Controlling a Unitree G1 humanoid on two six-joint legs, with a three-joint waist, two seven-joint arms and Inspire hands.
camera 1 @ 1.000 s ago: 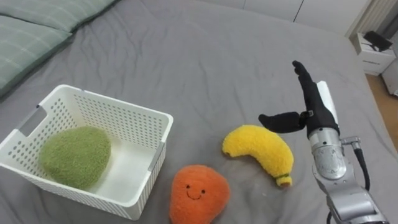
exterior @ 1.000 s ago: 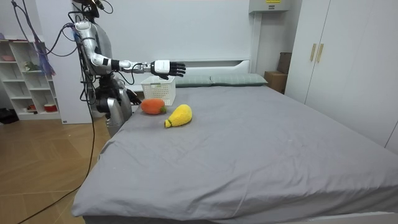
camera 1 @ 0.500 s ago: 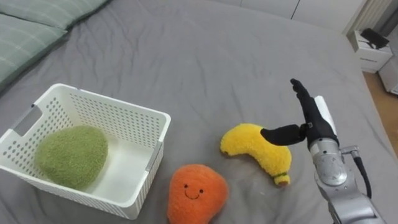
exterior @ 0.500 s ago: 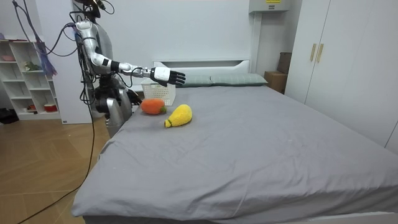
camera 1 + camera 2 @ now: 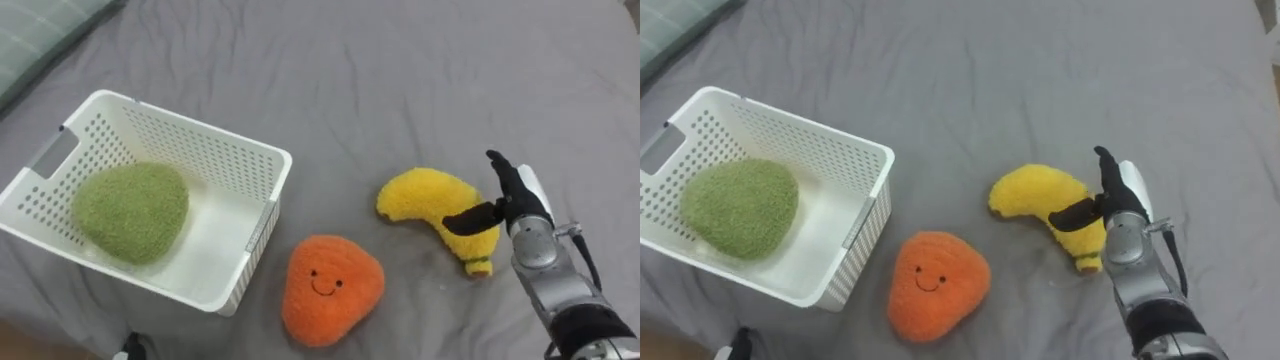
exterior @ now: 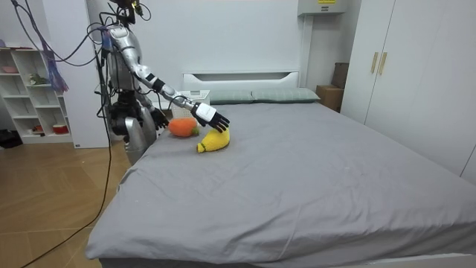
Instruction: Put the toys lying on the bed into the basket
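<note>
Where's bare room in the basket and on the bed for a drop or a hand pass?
Free: the basket's right half, between green toy and right wall; the open bed beyond basket and banana. Crowded: the narrow gaps between basket wall, orange toy and banana, and the banana's right end, where the right hand sits open, thumb across it.

No writing, number or brand can be read anywhere. A yellow sticker (image 6: 325, 1) on the white box (image 6: 316, 9) high on the wall carries print too small to make out.
</note>
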